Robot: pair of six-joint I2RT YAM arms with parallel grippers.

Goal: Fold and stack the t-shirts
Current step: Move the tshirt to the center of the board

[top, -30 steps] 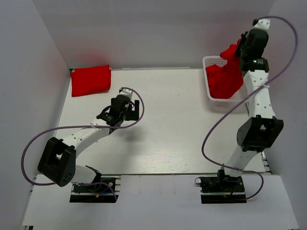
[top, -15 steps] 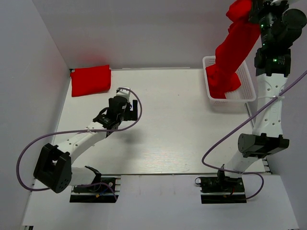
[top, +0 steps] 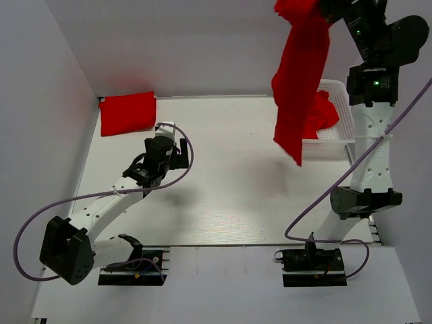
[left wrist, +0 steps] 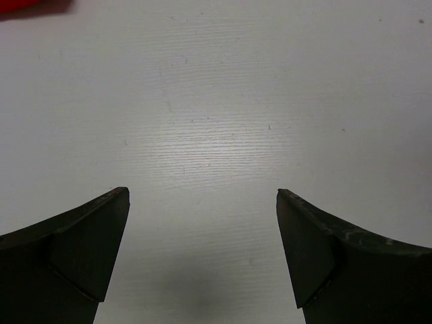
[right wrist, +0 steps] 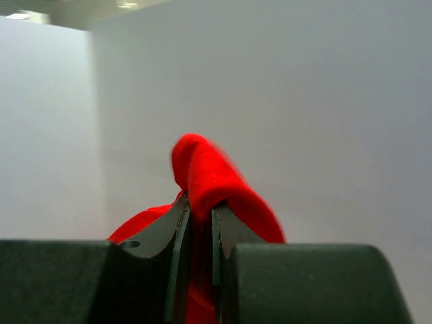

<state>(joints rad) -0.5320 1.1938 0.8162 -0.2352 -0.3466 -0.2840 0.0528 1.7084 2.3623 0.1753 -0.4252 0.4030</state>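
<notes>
Hanging t-shirt [top: 297, 88] is up in the air over the far right corner of the table [top: 236, 196], pinched at a bunched fold between the tightly closed jaws of the right gripper [right wrist: 200, 214]. Its long axis runs straight up and down, and its lowest corner dangles over the near left corner of the white basket [top: 337, 138], where a second t-shirt [top: 324, 111] lies crumpled. Over to the left gripper [left wrist: 202, 194]: jaws spread wide, empty, hovering over bare tabletop well apart from the raised cloth and nearer the folded t-shirt [top: 128, 113] lying in the far left corner. To my eye the right arm owns this one and must carry it leftward onto open table to spread it. No print, label or writing is readable anywhere.
</notes>
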